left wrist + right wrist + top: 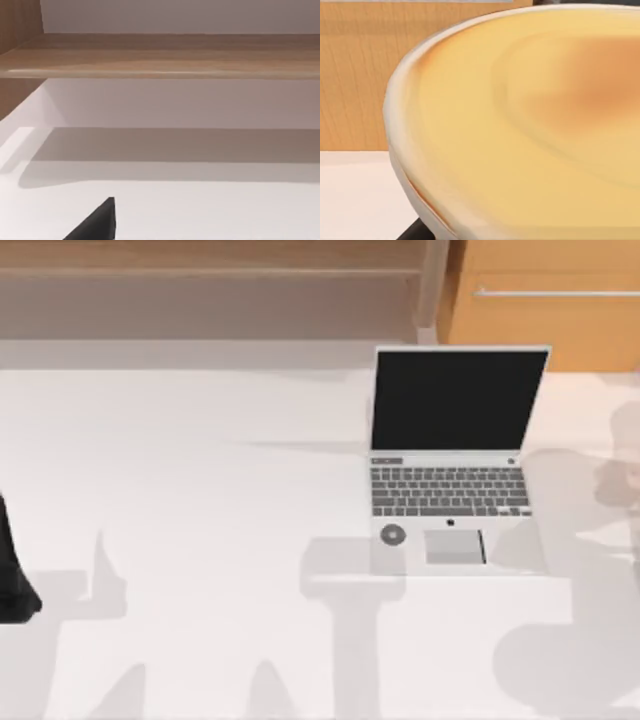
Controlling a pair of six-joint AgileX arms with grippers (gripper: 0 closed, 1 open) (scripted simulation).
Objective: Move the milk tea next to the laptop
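Observation:
The milk tea (530, 125) sits very close in the right wrist view, with a pale yellow-tan top, a white rim and an orange-brown edge below it. My right gripper is shut on it. One dark finger (413, 232) presses the cup's side, and the rest is hidden behind the cup. The open silver-grey laptop (455, 465) stands right of the table's middle, with its black screen toward the back. My left arm (14, 575) is parked at the table's left edge, and one dark fingertip (97, 222) shows over bare table.
A wooden shelf (210, 285) runs along the back of the table, and an orange cabinet with a metal handle (550, 290) stands at the back right. The white tabletop (200, 500) stretches left of and in front of the laptop.

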